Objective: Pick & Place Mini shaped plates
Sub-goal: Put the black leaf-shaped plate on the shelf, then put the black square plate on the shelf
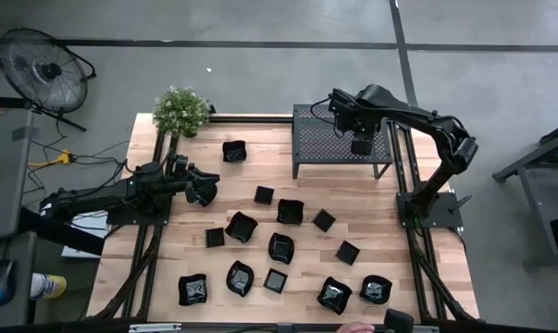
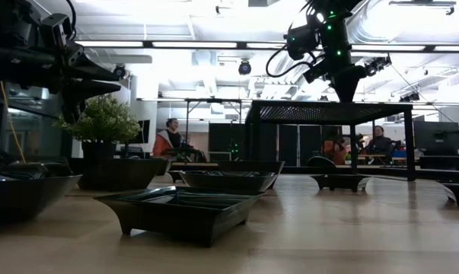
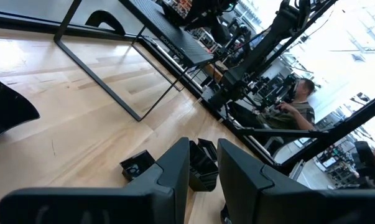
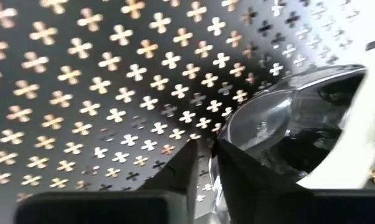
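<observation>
Several mini shaped plates point(image 1: 280, 247), glossy black, lie scattered on the wooden table, resting on their bases; one sits nearest the low camera point(image 2: 180, 209). My right gripper point(image 1: 360, 141) is above the black perforated rack point(image 1: 327, 139) at the table's far side and is shut on one rounded plate point(image 4: 287, 124). My left gripper point(image 1: 203, 191) hovers above the table's left part with nothing in it, its fingers point(image 3: 175, 174) a narrow gap apart. Past them, two small plates point(image 3: 137, 167) show on the table. My right gripper pinches the rounded plate by its rim point(image 4: 219, 146), with one finger point(image 4: 249, 168) on the inner side and the other point(image 4: 178, 171) outside. The fingers come from above, pointing down at the rack's perforated top point(image 4: 112, 93). I cannot tell whether the plate rests on the rack.
A potted plant point(image 1: 180, 111) stands at the table's far left corner. The rack stands on thin legs point(image 3: 100, 74), with open table beneath it. A floor fan point(image 1: 38, 65) is off the table to the left. People sit in the room beyond point(image 2: 168, 141).
</observation>
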